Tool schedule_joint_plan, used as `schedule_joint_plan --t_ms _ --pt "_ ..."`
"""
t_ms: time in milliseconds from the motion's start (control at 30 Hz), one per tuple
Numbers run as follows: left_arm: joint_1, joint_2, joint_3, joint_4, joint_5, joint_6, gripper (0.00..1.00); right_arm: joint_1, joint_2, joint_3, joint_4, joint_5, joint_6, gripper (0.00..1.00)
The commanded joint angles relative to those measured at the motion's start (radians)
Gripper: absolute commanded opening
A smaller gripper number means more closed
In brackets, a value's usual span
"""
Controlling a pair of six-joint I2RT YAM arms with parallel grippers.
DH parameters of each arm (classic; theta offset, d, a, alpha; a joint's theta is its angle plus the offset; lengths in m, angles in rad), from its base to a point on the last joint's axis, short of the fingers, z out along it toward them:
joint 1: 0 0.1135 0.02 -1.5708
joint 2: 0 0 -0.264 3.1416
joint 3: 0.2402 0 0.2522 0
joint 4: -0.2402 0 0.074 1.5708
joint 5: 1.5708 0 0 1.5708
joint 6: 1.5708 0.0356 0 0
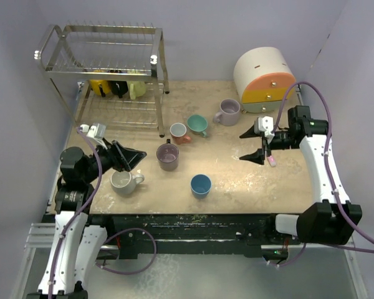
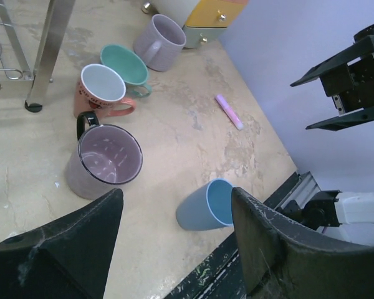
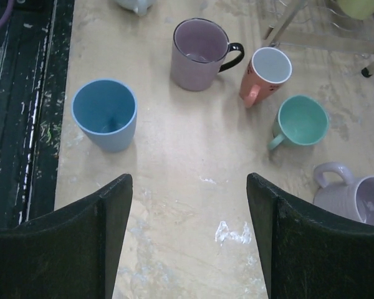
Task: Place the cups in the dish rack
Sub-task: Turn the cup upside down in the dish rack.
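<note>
We see both tools standing wide open with nothing between their fingers. The left tool (image 1: 136, 161) hangs over the near-left part of the desk (image 1: 237, 180), just beside the white cup (image 1: 123, 182) and pointing toward the purple cup (image 1: 167, 156) with its black handle. The right tool (image 1: 244, 146) hangs over the right side of the desk, pointing left toward the cups. A pink stick (image 1: 271, 160) lies on the desk close by it.

We count six cups loose on the desk, all mouth up. The white cup is nearest the left edge, and the purple cup sits just to its far right. The blue cup (image 1: 201, 185) stands alone toward the near middle. Beyond these, the salmon cup (image 1: 178, 132), the teal cup (image 1: 197, 124) and the lavender cup (image 1: 228, 112) run in a line toward the far right.

The dish rack (image 1: 106, 68) stands at the far-left corner. On its lower tier we make out a yellow cup (image 1: 100, 84), a black cup (image 1: 118, 87) and a pale green cup (image 1: 137, 89) side by side. A cream-and-orange drawer box (image 1: 263, 78) sits at the far right.
</note>
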Motion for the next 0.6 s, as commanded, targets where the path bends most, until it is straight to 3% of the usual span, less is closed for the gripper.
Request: schedule_joint_plan --t_ms 0,167,300,567 --pt "0.007 -0.068 0.028 -0.067 0.026 -0.051 0.73 0.039 -0.052 0.003 0.033 0.102 0.109 0.76" --pt "0.007 -0.13 0.085 -0.104 -0.013 -0.08 0.81 0.087 -0.093 -0.002 0.292 0.268 0.414 0.76" --pt "0.007 -0.186 0.092 -0.115 -0.067 -0.15 1.0 0.115 -0.105 -0.001 0.375 0.298 0.5 0.76" --pt "0.007 -0.267 0.079 -0.135 -0.085 -0.247 0.99 0.207 -0.118 -0.07 0.49 0.317 0.574 0.76"
